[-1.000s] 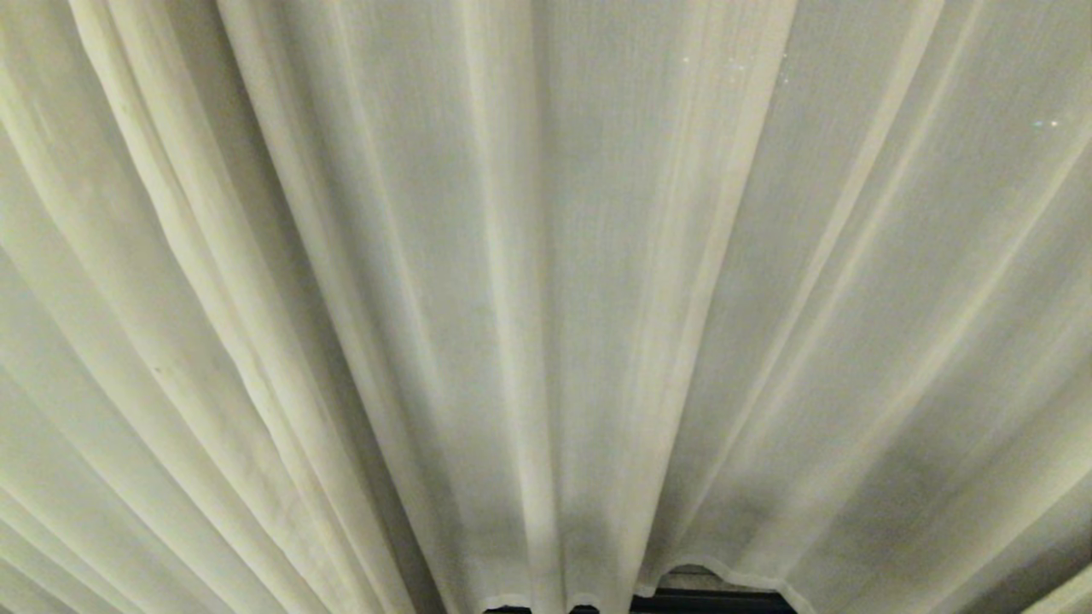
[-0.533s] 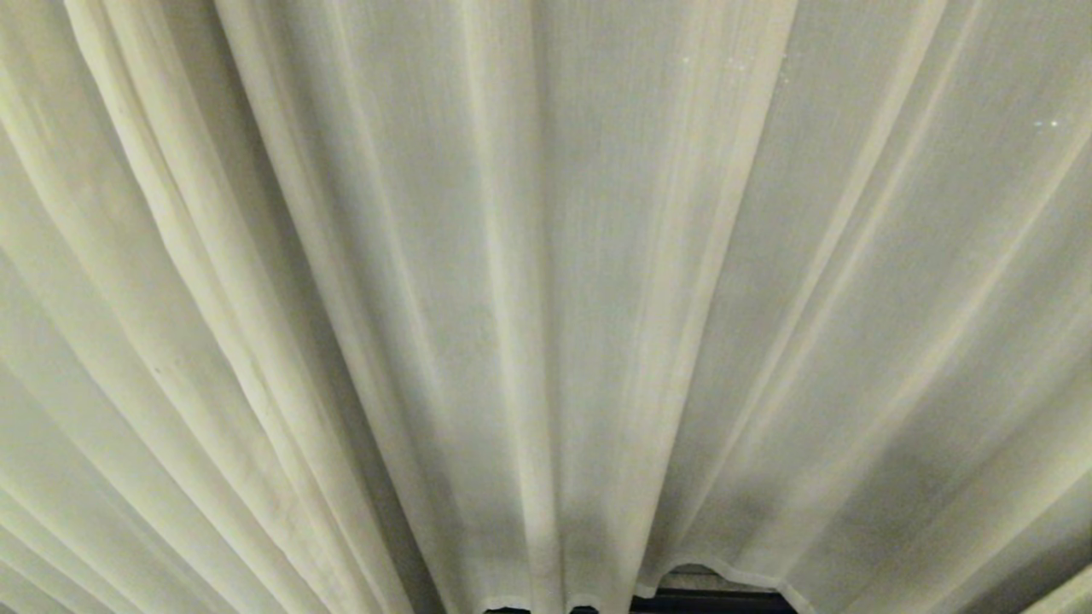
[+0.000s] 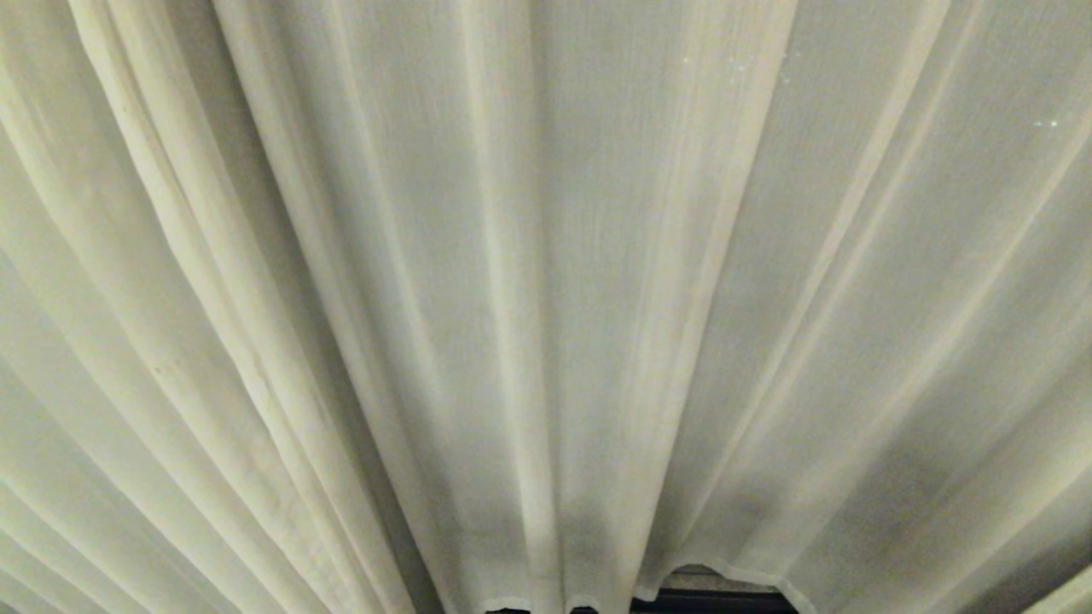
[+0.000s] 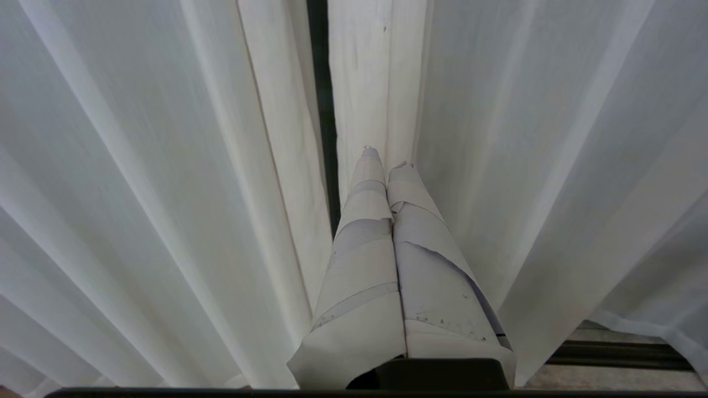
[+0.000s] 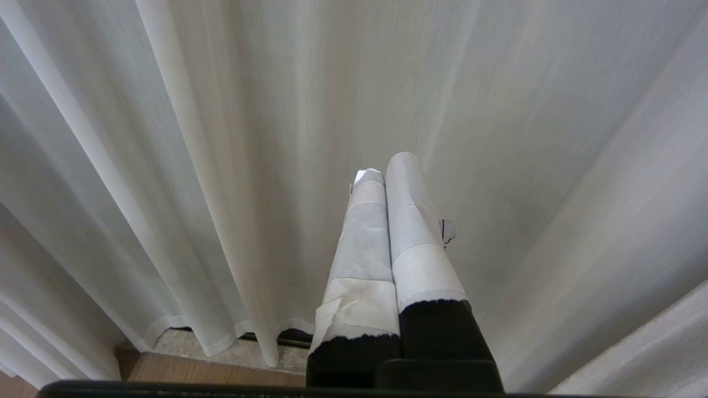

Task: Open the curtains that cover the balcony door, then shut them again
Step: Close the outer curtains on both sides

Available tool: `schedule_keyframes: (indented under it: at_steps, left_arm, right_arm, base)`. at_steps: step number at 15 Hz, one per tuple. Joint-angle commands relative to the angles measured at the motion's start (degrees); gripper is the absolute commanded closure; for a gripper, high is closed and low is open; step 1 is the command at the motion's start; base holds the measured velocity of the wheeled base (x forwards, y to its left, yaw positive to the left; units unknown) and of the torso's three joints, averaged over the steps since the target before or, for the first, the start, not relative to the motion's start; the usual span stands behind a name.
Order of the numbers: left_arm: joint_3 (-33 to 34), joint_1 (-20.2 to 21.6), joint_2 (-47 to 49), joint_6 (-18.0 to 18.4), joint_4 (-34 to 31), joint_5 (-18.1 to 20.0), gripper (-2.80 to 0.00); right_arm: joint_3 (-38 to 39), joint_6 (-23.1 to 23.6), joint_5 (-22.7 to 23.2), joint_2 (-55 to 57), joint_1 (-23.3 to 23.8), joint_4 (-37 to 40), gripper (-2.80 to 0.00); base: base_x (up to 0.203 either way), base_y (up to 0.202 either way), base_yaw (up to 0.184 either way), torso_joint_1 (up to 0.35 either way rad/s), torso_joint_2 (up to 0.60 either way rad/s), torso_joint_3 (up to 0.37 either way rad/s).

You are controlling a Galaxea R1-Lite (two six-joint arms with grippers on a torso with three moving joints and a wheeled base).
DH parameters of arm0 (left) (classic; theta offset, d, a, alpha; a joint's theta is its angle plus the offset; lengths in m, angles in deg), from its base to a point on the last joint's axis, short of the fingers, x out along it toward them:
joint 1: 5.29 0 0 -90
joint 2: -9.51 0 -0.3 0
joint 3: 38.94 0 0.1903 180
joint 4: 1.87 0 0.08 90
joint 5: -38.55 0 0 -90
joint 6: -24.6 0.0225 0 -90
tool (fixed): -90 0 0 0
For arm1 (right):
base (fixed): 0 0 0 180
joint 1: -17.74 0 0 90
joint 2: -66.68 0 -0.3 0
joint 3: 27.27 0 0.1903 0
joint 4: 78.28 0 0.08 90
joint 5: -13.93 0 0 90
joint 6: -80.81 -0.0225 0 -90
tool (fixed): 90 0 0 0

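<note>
Thin off-white curtains with vertical pleats hang drawn across the whole head view, right in front of me. The balcony door is almost fully hidden; only a dark strip of its frame shows under the hem. In the left wrist view my left gripper, wrapped in white tape, is shut and empty, pointing at a narrow dark slit between two curtain panels. In the right wrist view my right gripper, also taped, is shut and empty, facing the curtain. Neither arm appears in the head view.
Under the curtain hem in the right wrist view lie a pale stone sill and a strip of wooden floor. The left wrist view shows a dark door track beneath the hem.
</note>
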Motion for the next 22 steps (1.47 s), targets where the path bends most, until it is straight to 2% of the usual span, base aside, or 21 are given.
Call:
schedule_keyframes:
  at_steps: [1, 4, 7, 9, 12, 13, 16, 22]
  left_arm:
    - [-0.49, 0.00, -0.16, 0.49, 0.57, 0.11, 0.00]
    - [-7.12, 0.00, 1.19, 0.56, -0.73, 1.81, 0.00]
    - [-16.00, -0.15, 12.89, 0.56, -0.42, 2.80, 0.00]
    - [-22.40, -0.19, 23.87, 0.56, 3.32, 4.34, 0.00]
    - [-34.05, -0.19, 41.59, 0.78, 12.31, 5.99, 0.00]
    - [-38.15, -0.18, 46.69, 1.06, 15.43, 6.33, -2.80]
    - [-47.50, -0.22, 54.82, 1.76, 20.85, 6.89, -2.80]
    - [-58.12, -0.26, 65.01, 1.63, 21.59, 7.01, -2.80]
  right_arm:
    - [0.01, 0.05, 0.04, 0.09, 0.00, 0.01, 0.00]
    - [0.01, 0.05, 0.04, 0.09, 0.00, 0.01, 0.00]
    - [0.01, 0.05, 0.04, 0.02, 0.00, 0.01, 0.00]
    - [0.01, 0.05, 0.04, 0.09, 0.00, 0.01, 0.00]
    - [0.01, 0.05, 0.04, 0.09, 0.00, 0.01, 0.00]
    - [0.01, 0.05, 0.04, 0.09, 0.00, 0.01, 0.00]
    - [0.01, 0.05, 0.04, 0.09, 0.00, 0.01, 0.00]
    - [0.01, 0.05, 0.04, 0.09, 0.00, 0.01, 0.00]
  base:
    - [0.000, 0.000, 0.000, 0.000, 0.00, 0.000]
    - [0.000, 0.000, 0.000, 0.000, 0.00, 0.000]
    - [0.000, 0.000, 0.000, 0.000, 0.00, 0.000]
    - [0.000, 0.000, 0.000, 0.000, 0.00, 0.000]
    - [0.000, 0.000, 0.000, 0.000, 0.00, 0.000]
    - [0.000, 0.000, 0.000, 0.000, 0.00, 0.000]
    - [0.000, 0.000, 0.000, 0.000, 0.00, 0.000]
    - [0.000, 0.000, 0.000, 0.000, 0.00, 0.000]
